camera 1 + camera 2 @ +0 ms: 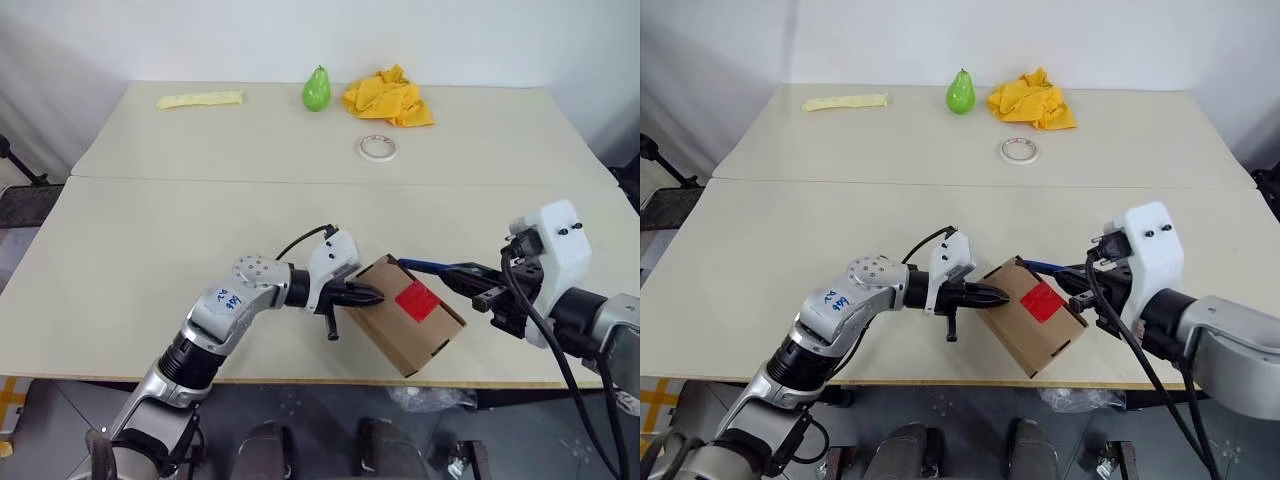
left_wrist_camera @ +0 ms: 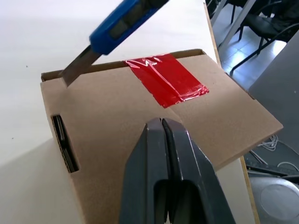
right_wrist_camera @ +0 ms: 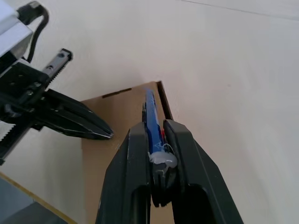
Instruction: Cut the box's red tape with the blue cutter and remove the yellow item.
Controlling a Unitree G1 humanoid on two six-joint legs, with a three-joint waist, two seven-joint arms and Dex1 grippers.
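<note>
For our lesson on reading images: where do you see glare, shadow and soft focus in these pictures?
Left wrist view: glare streaks on the wrinkled red tape; the blue cutter looks soft. Right wrist view: the right claw is blurred up close. Left eye view: the box casts only a faint shadow on the table.

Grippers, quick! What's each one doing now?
Left gripper: shut, fingers pressed on the box.
Right gripper: shut on the cutter.

On the table (image 1: pixel 150 230): one box (image 1: pixel 405 315), one cutter (image 1: pixel 440 267), one pear (image 1: pixel 316 90), one tape ring (image 1: pixel 378 147), one yellow cloth (image 1: pixel 388 98), one pale strip (image 1: pixel 200 99).
</note>
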